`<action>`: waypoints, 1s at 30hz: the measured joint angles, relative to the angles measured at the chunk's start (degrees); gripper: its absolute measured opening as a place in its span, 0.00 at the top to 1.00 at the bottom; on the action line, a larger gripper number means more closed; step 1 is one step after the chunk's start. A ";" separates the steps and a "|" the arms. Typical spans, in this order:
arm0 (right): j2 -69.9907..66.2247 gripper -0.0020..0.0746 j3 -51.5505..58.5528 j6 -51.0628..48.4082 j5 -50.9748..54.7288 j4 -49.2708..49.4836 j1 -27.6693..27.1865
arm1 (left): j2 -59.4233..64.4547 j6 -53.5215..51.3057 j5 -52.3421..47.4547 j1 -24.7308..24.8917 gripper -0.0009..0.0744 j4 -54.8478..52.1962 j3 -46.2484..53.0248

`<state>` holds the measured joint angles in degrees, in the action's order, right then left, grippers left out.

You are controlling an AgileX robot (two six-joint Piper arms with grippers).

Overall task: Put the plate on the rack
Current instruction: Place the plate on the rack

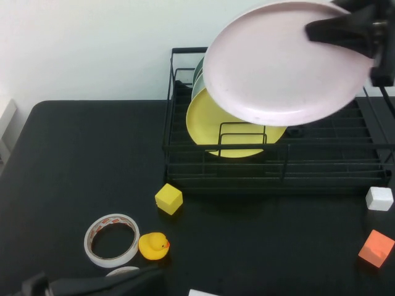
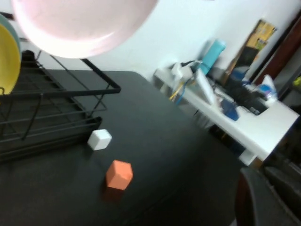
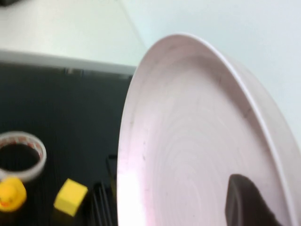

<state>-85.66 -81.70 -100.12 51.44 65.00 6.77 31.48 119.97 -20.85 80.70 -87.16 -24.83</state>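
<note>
The pale pink plate [image 1: 278, 61] is held tilted in the air above the black wire rack [image 1: 278, 168]. My right gripper [image 1: 330, 29] is shut on the plate's upper right rim. In the right wrist view the plate [image 3: 188, 141] fills the right part of the picture, with one dark finger [image 3: 244, 205] pressed on its inner face. The plate also shows in the left wrist view [image 2: 80, 23], above the rack [image 2: 47, 117]. My left gripper [image 1: 133, 279] is raised above the table's front left edge, away from the plate.
A yellow plate [image 1: 210, 123] and a light blue plate [image 1: 197, 77] stand in the rack's left part. On the table are a yellow cube [image 1: 168, 198], tape roll [image 1: 112, 239], rubber duck [image 1: 153, 246], white cube [image 1: 379, 198] and orange cube [image 1: 376, 248].
</note>
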 joint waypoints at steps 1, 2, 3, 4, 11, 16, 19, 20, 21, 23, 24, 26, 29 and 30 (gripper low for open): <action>-1.23 0.81 -1.46 -0.12 0.00 -1.21 0.62 | -0.60 1.65 0.27 0.00 0.99 -1.22 0.63; -2.27 0.81 -2.69 -0.13 0.10 -2.46 0.99 | -1.28 3.62 0.40 0.00 0.99 -2.45 1.42; -3.62 0.81 -4.28 -0.24 0.45 -3.46 1.28 | -1.88 5.41 0.54 0.00 0.99 -3.62 2.21; -5.07 0.81 -6.00 -0.24 0.90 -4.15 1.52 | -2.28 7.41 0.66 0.00 0.99 -4.67 2.89; -15.67 0.81 -18.66 0.02 5.18 -5.75 1.77 | -3.30 19.39 -3.15 0.00 0.99 -9.92 9.07; -23.92 0.81 -27.10 2.72 10.44 -7.60 1.77 | -3.30 22.14 -8.62 0.00 0.99 -10.18 12.75; -28.14 0.81 -30.44 3.75 11.77 -8.16 1.77 | -3.30 22.29 -10.30 0.00 0.99 -10.18 13.90; -29.03 0.81 -31.31 4.04 11.88 -8.16 1.77 | -3.30 22.38 -10.74 0.00 0.99 -10.18 14.15; -29.98 0.81 -32.00 4.18 11.88 -8.16 1.77 | -3.30 22.38 -11.34 0.00 0.99 -10.18 14.44; -31.34 0.81 -32.70 4.25 11.75 -8.25 1.86 | -3.30 22.38 -12.75 0.00 0.99 -10.18 14.87; -31.76 0.81 -32.84 4.28 11.25 -8.25 1.86 | -3.30 22.38 -13.38 0.00 0.99 -10.18 15.01; -32.55 0.81 -32.97 4.28 10.20 -8.53 1.86 | -3.30 22.41 -14.32 0.00 0.99 -10.18 15.24; -32.91 0.81 -33.25 4.28 9.13 -9.26 1.86 | -3.30 22.41 -14.78 0.00 0.99 -10.18 15.37; -32.91 0.81 -33.25 4.28 8.86 -9.40 1.86 | -3.30 22.41 -14.78 0.00 0.99 -10.18 15.49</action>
<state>-118.57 -114.95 -95.83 60.31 55.60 8.63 28.17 142.38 -35.63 80.70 -97.34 -9.34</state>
